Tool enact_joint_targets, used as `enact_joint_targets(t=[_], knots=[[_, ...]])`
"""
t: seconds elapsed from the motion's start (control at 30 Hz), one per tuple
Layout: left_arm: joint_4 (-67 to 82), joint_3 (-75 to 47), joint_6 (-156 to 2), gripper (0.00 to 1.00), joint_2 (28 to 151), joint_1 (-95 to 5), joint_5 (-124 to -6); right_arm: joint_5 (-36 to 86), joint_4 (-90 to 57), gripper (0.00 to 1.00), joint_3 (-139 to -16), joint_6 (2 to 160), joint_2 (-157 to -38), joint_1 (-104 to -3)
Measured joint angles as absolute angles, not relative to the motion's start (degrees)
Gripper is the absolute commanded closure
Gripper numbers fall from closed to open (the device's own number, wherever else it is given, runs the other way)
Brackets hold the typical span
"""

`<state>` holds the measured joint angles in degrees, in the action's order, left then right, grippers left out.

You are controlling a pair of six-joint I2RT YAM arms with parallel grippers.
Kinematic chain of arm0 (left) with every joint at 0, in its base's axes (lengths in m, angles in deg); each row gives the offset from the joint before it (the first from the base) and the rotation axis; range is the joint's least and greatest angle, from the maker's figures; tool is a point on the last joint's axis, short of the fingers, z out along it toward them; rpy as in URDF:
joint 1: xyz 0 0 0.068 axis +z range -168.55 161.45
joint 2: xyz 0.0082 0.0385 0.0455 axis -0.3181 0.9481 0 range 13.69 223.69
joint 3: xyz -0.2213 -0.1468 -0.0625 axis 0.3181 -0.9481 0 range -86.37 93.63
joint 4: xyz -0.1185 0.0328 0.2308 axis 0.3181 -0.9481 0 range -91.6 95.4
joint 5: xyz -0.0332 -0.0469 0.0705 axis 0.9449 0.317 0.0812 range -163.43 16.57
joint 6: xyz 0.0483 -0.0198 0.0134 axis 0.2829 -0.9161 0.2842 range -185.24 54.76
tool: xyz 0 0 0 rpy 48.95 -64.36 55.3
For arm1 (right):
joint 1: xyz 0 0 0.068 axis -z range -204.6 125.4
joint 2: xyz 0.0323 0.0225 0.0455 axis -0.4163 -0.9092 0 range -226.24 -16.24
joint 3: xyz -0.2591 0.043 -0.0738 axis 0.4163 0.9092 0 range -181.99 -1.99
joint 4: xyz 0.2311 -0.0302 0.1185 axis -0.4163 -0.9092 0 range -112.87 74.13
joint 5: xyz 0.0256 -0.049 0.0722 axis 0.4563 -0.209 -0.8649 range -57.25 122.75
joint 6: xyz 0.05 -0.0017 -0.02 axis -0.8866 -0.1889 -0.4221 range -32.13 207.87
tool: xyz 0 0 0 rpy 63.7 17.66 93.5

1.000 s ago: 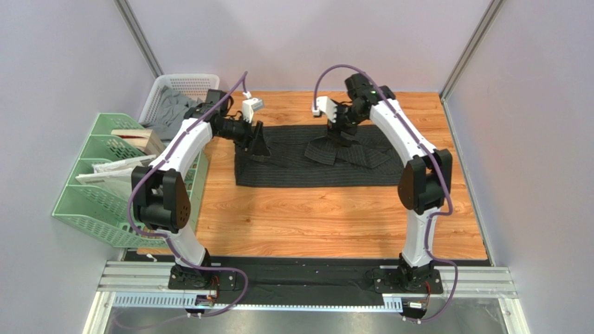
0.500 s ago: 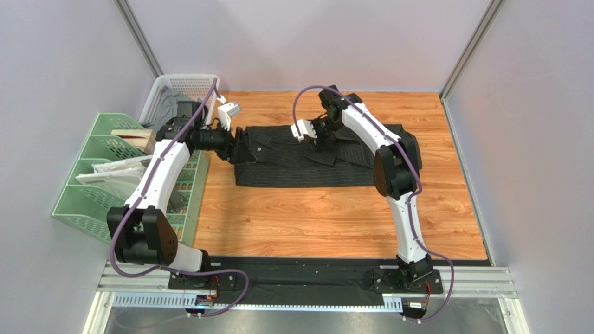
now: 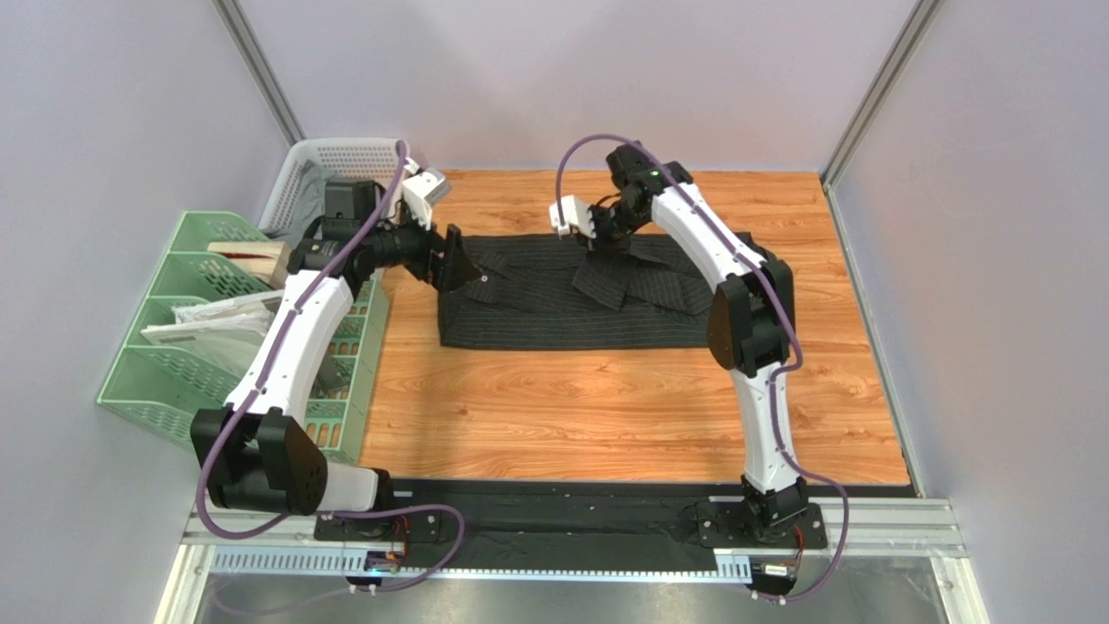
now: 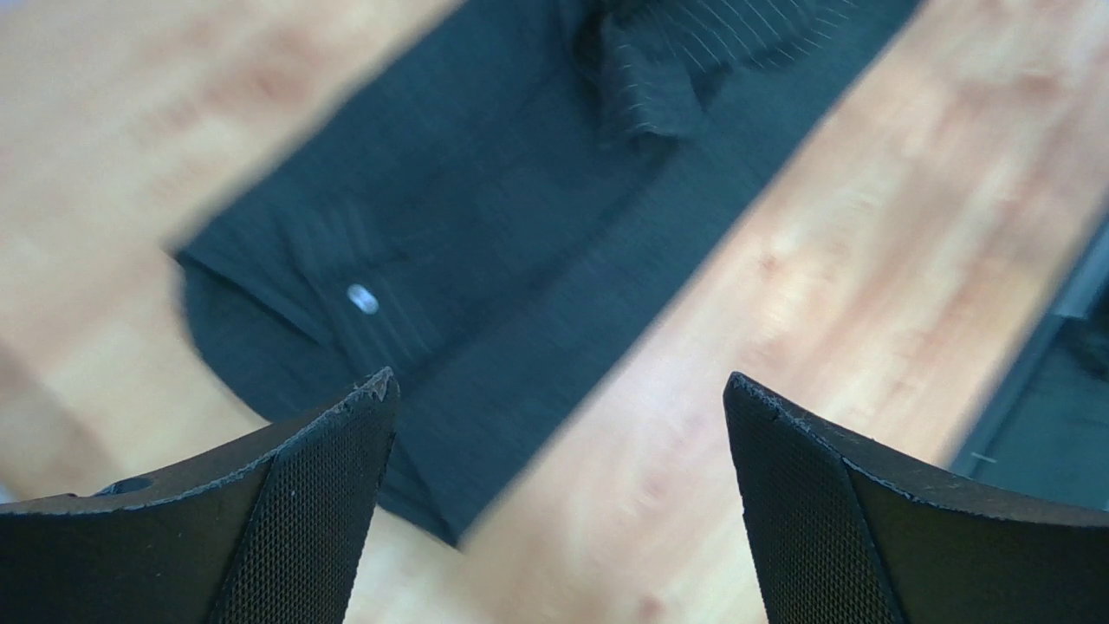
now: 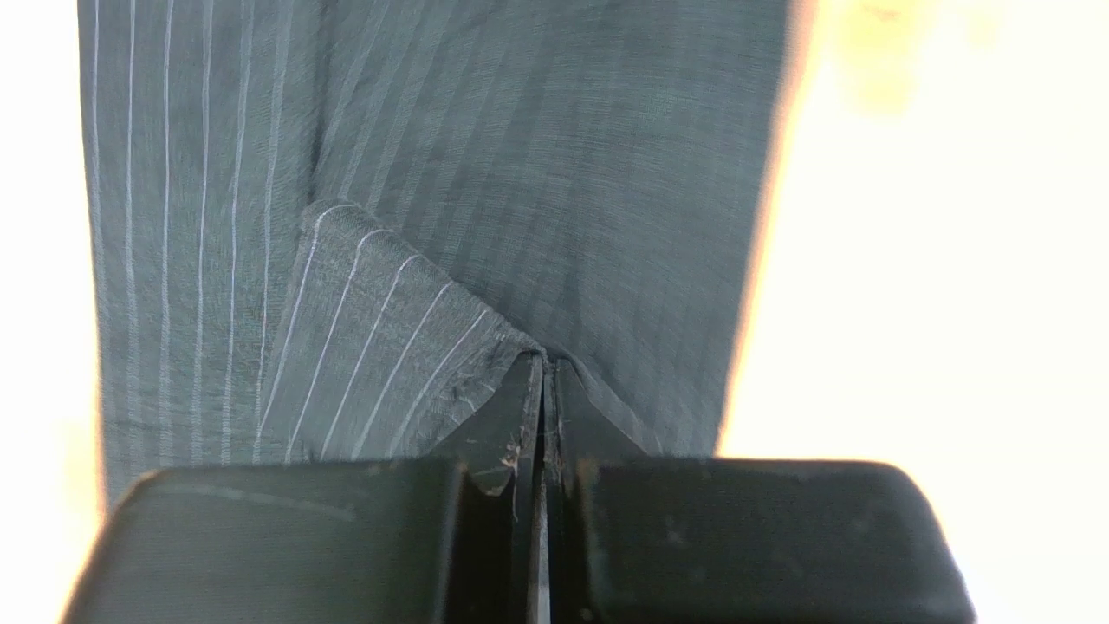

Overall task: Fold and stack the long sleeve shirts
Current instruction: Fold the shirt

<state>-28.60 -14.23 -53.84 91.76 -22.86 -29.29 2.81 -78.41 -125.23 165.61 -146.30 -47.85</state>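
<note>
One of the long sleeve shirts [image 3: 573, 315] lies on the far half of the wooden table as a wide dark pinstriped band, with sleeve folds bunched at its middle. My left gripper [image 3: 458, 258] hovers over its left end, open and empty. In the left wrist view the gripper [image 4: 557, 384] is spread wide above the shirt [image 4: 521, 221] with its pale button. My right gripper [image 3: 602, 242] is at the shirt's top middle. In the right wrist view the gripper [image 5: 544, 362] is shut on a pinched ridge of the striped fabric [image 5: 521, 156].
A white basket [image 3: 302, 161] holding grey cloth stands at the back left. A green file organiser [image 3: 195, 325] with papers and a wooden block sits beside the table's left edge. A metal rail [image 3: 573, 527] carries both arm bases at the near edge.
My right gripper has shut on the shirt fabric and lifted it slightly. My left gripper has opened fully and risen above the shirt's left end.
</note>
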Motion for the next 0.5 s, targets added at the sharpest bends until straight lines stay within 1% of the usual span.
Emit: enact_joint_targets(t=[0.1, 0.23, 0.33, 0.5], knots=[[-21.54, -13.57, -51.81, 0.01, 90.40, -27.08, -34.25, 0.13, -74.70, 1.00, -125.29, 155.55, -141.38, -45.12], [-12.27, -13.35, -54.59, 0.01, 89.81, -28.63, -34.21, -2.17, -68.20, 1.00, -124.11, 143.27, -134.81, -41.51], [-7.02, -11.06, -57.23, 0.01, 92.52, -29.95, -33.44, -3.79, -62.74, 1.00, -120.97, 133.54, -130.08, -39.04], [1.54, -10.55, -57.38, 0.01, 98.90, -37.57, -32.92, -5.99, -55.62, 1.00, -114.52, 123.38, -126.00, -38.32]])
